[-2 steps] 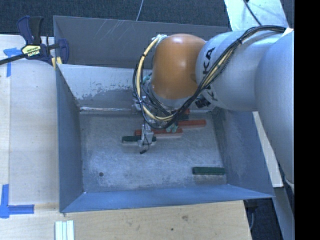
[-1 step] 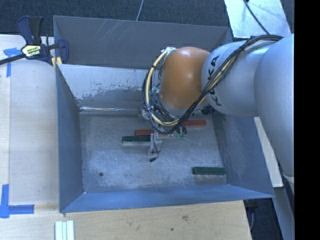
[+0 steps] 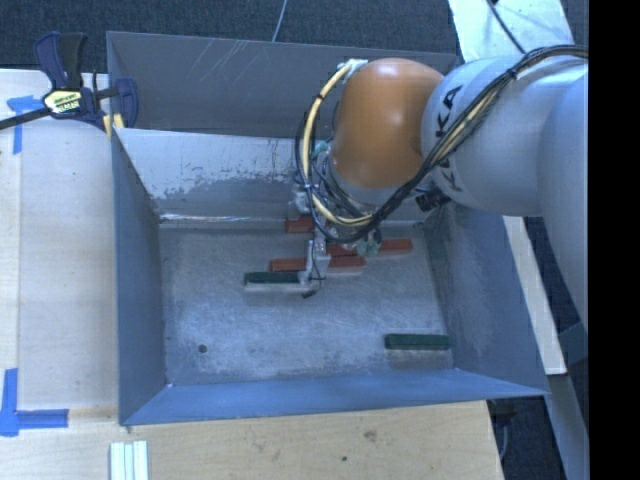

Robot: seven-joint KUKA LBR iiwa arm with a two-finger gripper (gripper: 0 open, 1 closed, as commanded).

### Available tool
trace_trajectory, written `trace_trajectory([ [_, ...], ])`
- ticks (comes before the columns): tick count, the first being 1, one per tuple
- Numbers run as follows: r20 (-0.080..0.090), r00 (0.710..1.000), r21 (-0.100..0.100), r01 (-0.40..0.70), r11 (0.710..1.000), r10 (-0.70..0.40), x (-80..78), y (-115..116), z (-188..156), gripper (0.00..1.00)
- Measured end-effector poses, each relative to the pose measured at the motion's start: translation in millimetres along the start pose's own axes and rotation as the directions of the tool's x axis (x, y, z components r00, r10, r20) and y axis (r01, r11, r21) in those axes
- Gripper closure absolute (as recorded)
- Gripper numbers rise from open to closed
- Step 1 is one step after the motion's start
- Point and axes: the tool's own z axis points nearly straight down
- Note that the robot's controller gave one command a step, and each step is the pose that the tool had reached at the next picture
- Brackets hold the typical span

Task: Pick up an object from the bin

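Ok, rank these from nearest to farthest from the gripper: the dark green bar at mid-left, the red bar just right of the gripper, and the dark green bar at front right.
Measured from the gripper:
1. Mid-left dark green bar, its right end right at the gripper's tip.
2. Red bar, just to the gripper's right, toward the back wall.
3. Front-right dark green bar, alone near the bin's front-right corner.
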Motion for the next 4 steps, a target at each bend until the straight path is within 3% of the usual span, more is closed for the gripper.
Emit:
trace_trajectory([
  [1, -0.009, 0.997, 0.000, 0.076, 0.997, -0.076, 5.7, 10, 67, 0.00],
  [2, -0.007, 0.995, 0.001, -0.097, 0.995, 0.097, 11.2, -12, 64, 1.00],
  [4, -0.009, 0.995, 0.001, -0.097, 0.995, 0.097, 12.0, -12, 61, 1.00],
])
